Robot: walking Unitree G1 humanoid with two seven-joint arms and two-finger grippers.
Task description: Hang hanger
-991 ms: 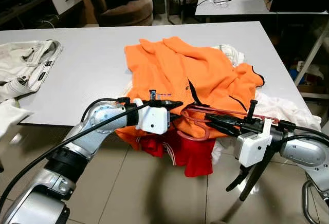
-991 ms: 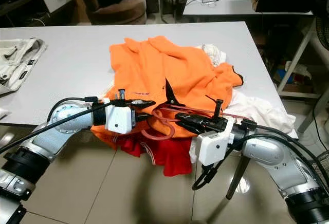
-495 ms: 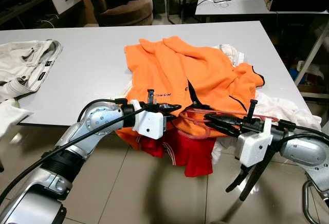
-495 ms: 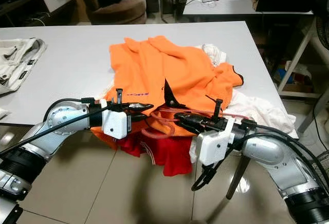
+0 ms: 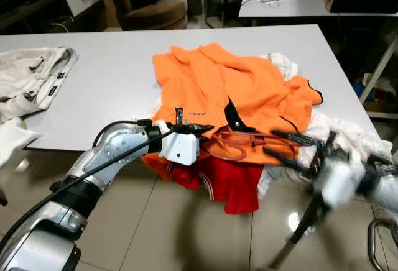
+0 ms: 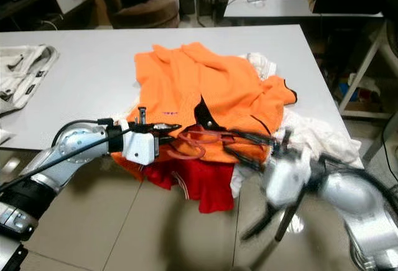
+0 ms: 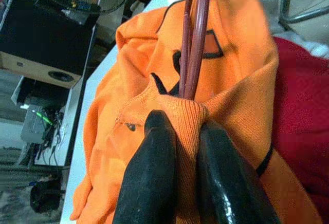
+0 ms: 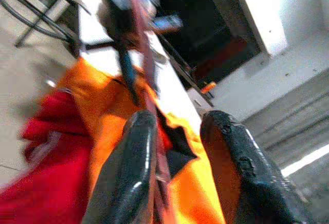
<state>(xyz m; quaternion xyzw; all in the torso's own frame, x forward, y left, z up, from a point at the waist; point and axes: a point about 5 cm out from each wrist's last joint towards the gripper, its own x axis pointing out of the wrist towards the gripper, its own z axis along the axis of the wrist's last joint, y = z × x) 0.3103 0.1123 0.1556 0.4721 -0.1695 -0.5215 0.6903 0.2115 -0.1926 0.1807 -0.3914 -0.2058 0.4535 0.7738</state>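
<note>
Thin reddish hanger (image 5: 239,145) at the near table (image 5: 112,78) edge, hook curling toward the left gripper (image 5: 200,129), shoulders running off to the right, partly tucked in the collar of the orange shirt (image 5: 236,91). Prob light and rigid, likely plastic or coated wire, so easy to lift but smooth enough to twist or slip in a narrow pinch. Shirt = soft, floppy, will sag and drag; red garment (image 5: 217,184) under it hangs over the edge and could tag along. Best hold imo: neck just below the hook, or a straight bit of the shoulder bar, not the fabric alone.

Left gripper fingers (image 7: 154,178) squeezed together on a fold of orange collar w/ the hanger's twin rods poking out right above the tips. Looks like cloth pinched, rod maybe not.

Right gripper (image 5: 283,146) super blurred in the head views. In the right wrist view fingers (image 8: 128,172) sit apart w/ the red bar running alongside one of them, not clamped on it as far as can be told.

Vs half a sec ago: right arm was sharp and reaching in at the hanger's right side, now smeared and shifted rightward/slightly higher, so moving fast. Left gripper about the same spot at the collar, maybe a touch closer in. Hanger and shirt pile barely changed. White clothes (image 5: 31,78) far left, same place.
</note>
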